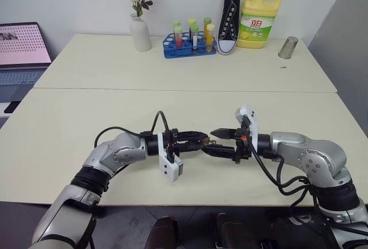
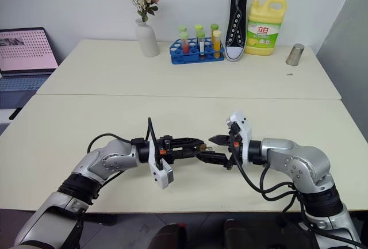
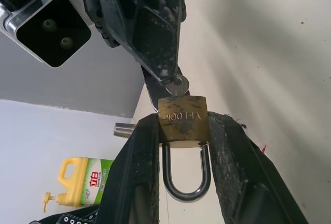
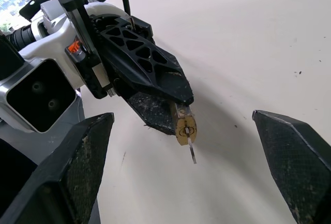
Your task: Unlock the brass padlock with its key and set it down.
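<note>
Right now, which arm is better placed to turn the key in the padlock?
The right. Its gripper is open and faces the key, which sticks out of the padlock. The left gripper is busy: its fingers clamp the padlock body.

Cream table: vase, tube rack, shoe, soap bottle, cup

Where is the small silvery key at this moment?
The small silvery key sticks out of the brass padlock, which the left gripper holds above the table, between the right gripper's open fingers.
</note>
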Controlling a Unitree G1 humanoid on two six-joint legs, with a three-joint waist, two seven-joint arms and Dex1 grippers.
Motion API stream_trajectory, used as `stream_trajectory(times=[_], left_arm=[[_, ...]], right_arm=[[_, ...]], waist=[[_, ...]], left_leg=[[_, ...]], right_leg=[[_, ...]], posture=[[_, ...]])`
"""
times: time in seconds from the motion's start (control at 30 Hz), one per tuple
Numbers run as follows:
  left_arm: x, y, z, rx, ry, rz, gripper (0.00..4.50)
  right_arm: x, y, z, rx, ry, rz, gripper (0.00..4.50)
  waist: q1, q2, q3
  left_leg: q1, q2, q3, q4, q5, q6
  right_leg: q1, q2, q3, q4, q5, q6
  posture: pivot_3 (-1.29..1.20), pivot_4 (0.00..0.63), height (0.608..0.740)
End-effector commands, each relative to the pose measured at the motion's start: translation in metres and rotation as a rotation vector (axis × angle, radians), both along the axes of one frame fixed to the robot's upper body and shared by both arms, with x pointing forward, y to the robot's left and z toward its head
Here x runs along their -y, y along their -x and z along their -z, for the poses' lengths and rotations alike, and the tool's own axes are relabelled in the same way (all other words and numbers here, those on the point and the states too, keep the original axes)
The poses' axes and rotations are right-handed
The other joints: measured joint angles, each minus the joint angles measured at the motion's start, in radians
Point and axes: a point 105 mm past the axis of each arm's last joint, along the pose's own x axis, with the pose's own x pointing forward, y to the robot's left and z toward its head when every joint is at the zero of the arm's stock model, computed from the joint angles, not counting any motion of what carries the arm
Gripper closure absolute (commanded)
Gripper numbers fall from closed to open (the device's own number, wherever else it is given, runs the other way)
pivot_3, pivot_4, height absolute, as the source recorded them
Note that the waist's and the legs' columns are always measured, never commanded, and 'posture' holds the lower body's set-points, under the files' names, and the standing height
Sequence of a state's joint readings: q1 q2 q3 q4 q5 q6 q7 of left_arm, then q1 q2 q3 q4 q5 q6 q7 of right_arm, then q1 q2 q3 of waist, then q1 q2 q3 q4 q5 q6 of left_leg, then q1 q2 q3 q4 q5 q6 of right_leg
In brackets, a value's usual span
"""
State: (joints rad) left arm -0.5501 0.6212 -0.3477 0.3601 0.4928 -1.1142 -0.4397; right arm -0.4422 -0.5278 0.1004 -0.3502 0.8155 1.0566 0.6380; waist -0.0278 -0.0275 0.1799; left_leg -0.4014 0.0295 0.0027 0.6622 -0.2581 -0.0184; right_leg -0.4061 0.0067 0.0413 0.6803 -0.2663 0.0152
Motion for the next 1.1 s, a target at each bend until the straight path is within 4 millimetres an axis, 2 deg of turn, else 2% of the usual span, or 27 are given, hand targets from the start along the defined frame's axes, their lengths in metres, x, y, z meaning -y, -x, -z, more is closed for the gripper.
stream_trajectory(times=[0.03, 0.07, 0.17, 0.33, 0.5, 0.53, 0.73, 0.8, 1.0, 1.03, 1.1], left_arm=[[0.003, -0.001, -0.013, 0.027, 0.037, 0.014, 3.53], [0.003, -0.001, -0.013, 0.027, 0.037, 0.014, 3.53], [0.003, 0.0, -0.012, 0.026, 0.038, 0.014, 3.53], [0.002, 0.0, -0.012, 0.023, 0.038, 0.011, 3.53], [0.002, 0.0, -0.012, 0.021, 0.041, 0.006, 3.53], [0.002, -0.001, -0.011, 0.02, 0.041, 0.005, 3.53], [0.002, -0.001, -0.01, 0.008, 0.045, 0.001, 3.53], [0.002, -0.004, -0.004, -0.056, 0.04, -0.019, 3.53], [0.004, 0.005, -0.012, -0.062, 0.091, 0.027, 3.53], [0.004, 0.005, -0.013, -0.067, 0.094, 0.029, 2.83], [0.003, 0.006, -0.015, -0.071, 0.101, 0.032, 2.27]], right_arm=[[-0.005, -0.001, -0.009, 0.04, -0.02, -0.015, 0.0], [-0.005, -0.001, -0.009, 0.041, -0.02, -0.017, 0.0], [-0.006, -0.001, -0.009, 0.04, -0.024, -0.02, 0.55], [-0.007, 0.0, -0.009, 0.039, -0.024, -0.027, 2.3], [-0.008, 0.002, -0.009, 0.041, -0.021, -0.043, 4.25], [-0.008, 0.002, -0.009, 0.039, -0.023, -0.045, 4.37], [-0.009, 0.003, -0.008, 0.039, -0.019, -0.062, 4.36], [-0.009, 0.004, -0.009, 0.041, -0.023, -0.072, 4.36], [-0.011, 0.005, -0.011, 0.056, -0.029, -0.091, 4.36], [-0.011, 0.005, -0.011, 0.058, -0.029, -0.092, 4.36], [-0.01, 0.005, -0.011, 0.062, -0.029, -0.093, 4.36]], waist=[[0.0, 0.0, 0.0], [0.0, 0.0, 0.0], [0.0, 0.0, 0.0], [0.0, 0.0, 0.0], [0.0, 0.0, 0.0], [0.0, 0.0, 0.0], [0.0, 0.0, 0.0], [0.0, 0.0, 0.0], [0.0, 0.0, 0.0], [0.0, 0.0, 0.0], [0.0, 0.0, 0.0]], left_leg=[[0.0, 0.0, 0.0, 0.0, 0.0, 0.0], [0.0, 0.0, 0.0, 0.0, 0.0, 0.0], [0.0, 0.0, 0.0, 0.0, 0.0, 0.0], [0.0, 0.0, 0.0, 0.0, 0.0, 0.0], [0.0, 0.0, 0.0, 0.0, 0.0, 0.0], [0.0, 0.0, 0.0, 0.0, 0.0, 0.0], [0.0, 0.0, 0.0, 0.0, 0.0, 0.0], [0.0, 0.0, 0.0, 0.0, 0.0, 0.0], [0.0, 0.0, 0.0, 0.0, 0.0, 0.0], [0.0, 0.0, 0.0, 0.0, 0.0, 0.0], [0.0, 0.0, 0.0, 0.0, 0.0, 0.0]], right_leg=[[0.0, 0.0, 0.0, 0.0, 0.0, 0.0], [0.0, 0.0, 0.0, 0.0, 0.0, 0.0], [0.0, 0.0, 0.0, 0.0, 0.0, 0.0], [0.0, 0.0, 0.0, 0.0, 0.0, 0.0], [0.0, 0.0, 0.0, 0.0, 0.0, 0.0], [0.0, 0.0, 0.0, 0.0, 0.0, 0.0], [0.0, 0.0, 0.0, 0.0, 0.0, 0.0], [0.0, 0.0, 0.0, 0.0, 0.0, 0.0], [0.0, 0.0, 0.0, 0.0, 0.0, 0.0], [0.0, 0.0, 0.0, 0.0, 0.0, 0.0], [0.0, 0.0, 0.0, 0.0, 0.0, 0.0]], posture=[[0.0, 0.15, 0.74], [0.0, 0.15, 0.74], [0.0, 0.15, 0.74], [0.0, 0.15, 0.74], [0.0, 0.15, 0.74], [0.0, 0.15, 0.74], [0.0, 0.15, 0.74], [0.0, 0.15, 0.74], [0.0, 0.15, 0.74], [0.0, 0.15, 0.74], [0.0, 0.15, 0.74]])
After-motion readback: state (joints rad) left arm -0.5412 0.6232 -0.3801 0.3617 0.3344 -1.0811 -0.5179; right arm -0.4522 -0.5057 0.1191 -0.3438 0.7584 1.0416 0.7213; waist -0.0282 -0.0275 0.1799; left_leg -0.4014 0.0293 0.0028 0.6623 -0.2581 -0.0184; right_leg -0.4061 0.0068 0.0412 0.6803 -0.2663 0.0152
